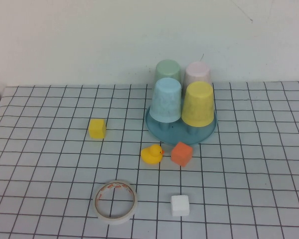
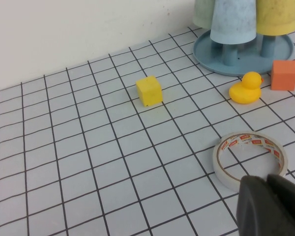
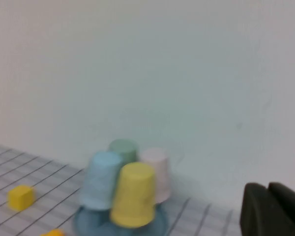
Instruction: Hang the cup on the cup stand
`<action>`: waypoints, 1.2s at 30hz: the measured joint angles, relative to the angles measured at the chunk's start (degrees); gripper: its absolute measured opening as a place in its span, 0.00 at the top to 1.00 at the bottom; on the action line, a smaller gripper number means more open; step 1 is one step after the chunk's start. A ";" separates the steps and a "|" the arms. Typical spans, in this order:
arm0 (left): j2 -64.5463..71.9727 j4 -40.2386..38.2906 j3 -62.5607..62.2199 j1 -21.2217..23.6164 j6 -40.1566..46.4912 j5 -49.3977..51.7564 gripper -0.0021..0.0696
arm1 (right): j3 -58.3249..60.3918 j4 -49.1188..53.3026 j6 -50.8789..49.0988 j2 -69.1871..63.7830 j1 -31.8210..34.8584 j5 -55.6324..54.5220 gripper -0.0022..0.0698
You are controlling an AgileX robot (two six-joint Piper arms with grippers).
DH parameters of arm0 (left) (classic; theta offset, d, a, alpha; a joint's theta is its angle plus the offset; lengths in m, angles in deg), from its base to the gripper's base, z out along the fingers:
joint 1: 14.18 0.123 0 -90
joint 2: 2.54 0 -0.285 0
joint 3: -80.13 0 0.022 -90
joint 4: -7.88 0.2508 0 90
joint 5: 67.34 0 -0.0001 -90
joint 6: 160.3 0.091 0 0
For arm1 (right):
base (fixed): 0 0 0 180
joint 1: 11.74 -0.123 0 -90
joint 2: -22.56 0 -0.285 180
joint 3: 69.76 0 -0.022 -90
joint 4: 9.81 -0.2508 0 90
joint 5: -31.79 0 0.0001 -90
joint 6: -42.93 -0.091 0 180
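Yellow cup (image 1: 198,104) sits inverted on cup stand (image 1: 182,130) near the worktop's far edge; light, rigid, slick; grip mid-wall. Left tool (image 2: 271,205) and right tool (image 3: 273,209): closed, empty, withdrawn.

The cup (image 1: 198,104) sat upturned on the cup stand (image 1: 208,131), front right. Before the stand lay a duck (image 1: 152,154) and block (image 1: 182,153); nearer still, a tape roll (image 1: 115,201).
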 joint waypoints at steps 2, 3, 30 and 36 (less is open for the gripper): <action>0.00 0.00 0.00 0.00 0.00 0.00 0.97 | 0.52 0.00 2.16 2.93 0.00 -2.52 0.95; 0.00 0.00 0.00 0.00 0.00 0.00 0.97 | 0.64 0.00 3.28 4.58 0.00 -3.66 0.95; 0.00 0.00 0.04 0.00 -0.09 -0.13 0.97 | 16.70 89.89 -93.79 17.41 0.00 7.10 0.95; 0.00 0.00 0.04 0.00 -0.09 -0.25 0.97 | 17.58 88.58 -93.96 17.41 0.00 2.61 0.95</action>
